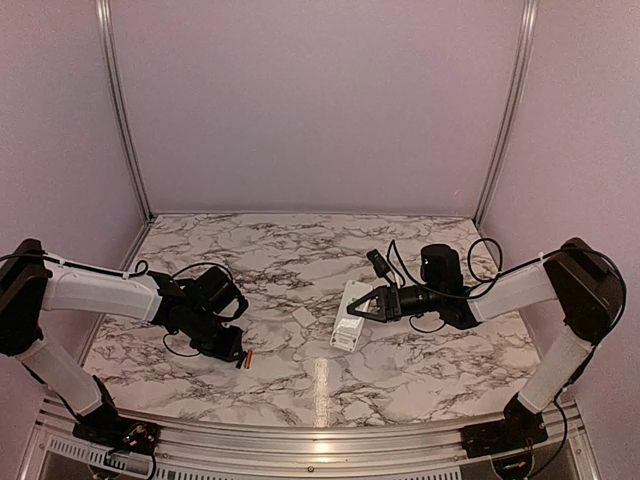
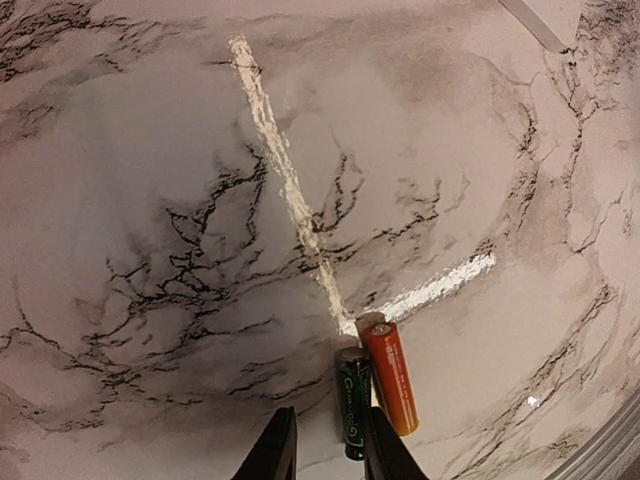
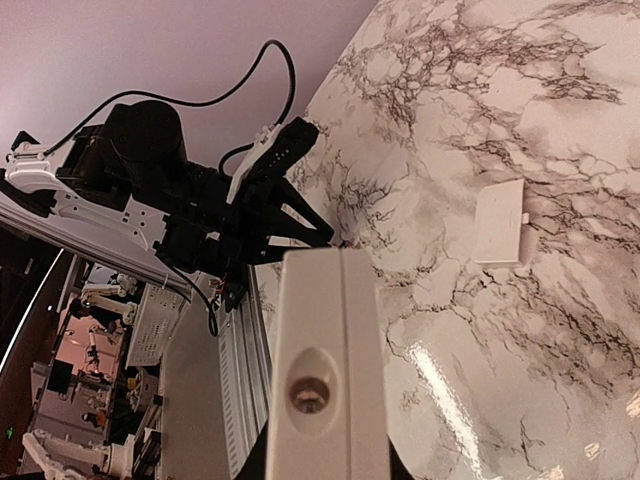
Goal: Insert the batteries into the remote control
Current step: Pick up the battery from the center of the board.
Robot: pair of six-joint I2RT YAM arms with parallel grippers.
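A marbled table [image 1: 290, 250] carries two batteries [image 2: 390, 378] side by side and a white cover [image 3: 500, 222].

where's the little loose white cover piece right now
In the top external view the cover piece lies flat on the marble table near the middle, just to the left of the remote control.
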